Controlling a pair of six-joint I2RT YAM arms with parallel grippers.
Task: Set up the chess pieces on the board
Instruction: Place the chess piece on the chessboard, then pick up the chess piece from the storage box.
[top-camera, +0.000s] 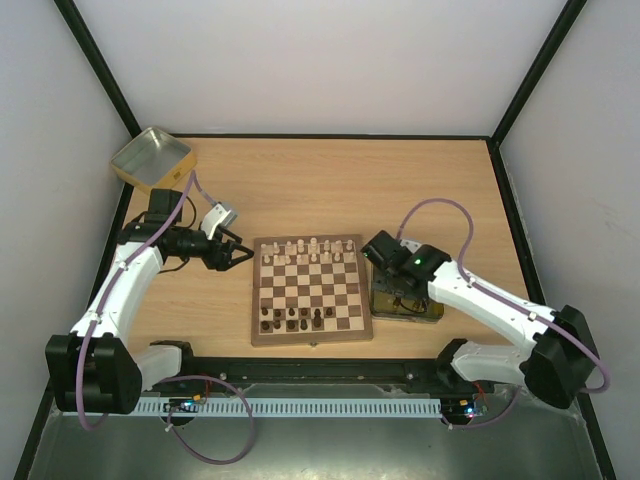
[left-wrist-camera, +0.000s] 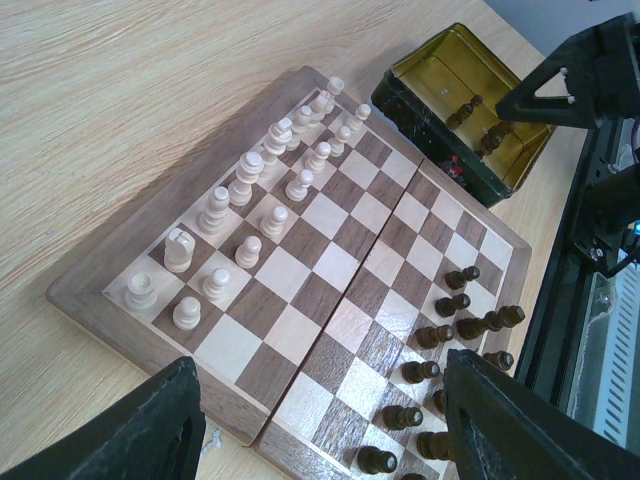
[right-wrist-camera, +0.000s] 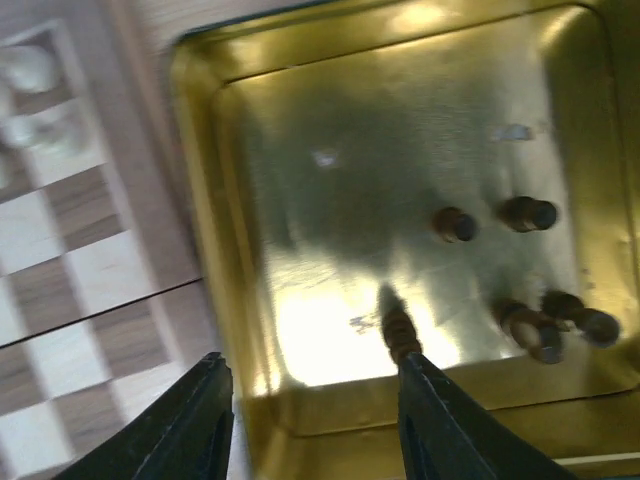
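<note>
Likely picking dark pieces (right-wrist-camera: 455, 223) out of gold tin (right-wrist-camera: 340, 130) — right gripper (right-wrist-camera: 310, 410) spread, empty, over it, must drop and pinch one — left gripper (left-wrist-camera: 322, 410) spread, empty, beside board (left-wrist-camera: 340, 260).

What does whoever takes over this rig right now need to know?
Left gripper: open, empty, at the left edge of the checked wooden chessboard.
Right gripper: open, empty, over the gold metal tin right of the board.
Done: pale cream pieces stand in two far rows; some dark brown pieces stand on the near side.
Left: about five dark pieces lie in that tin.
</note>
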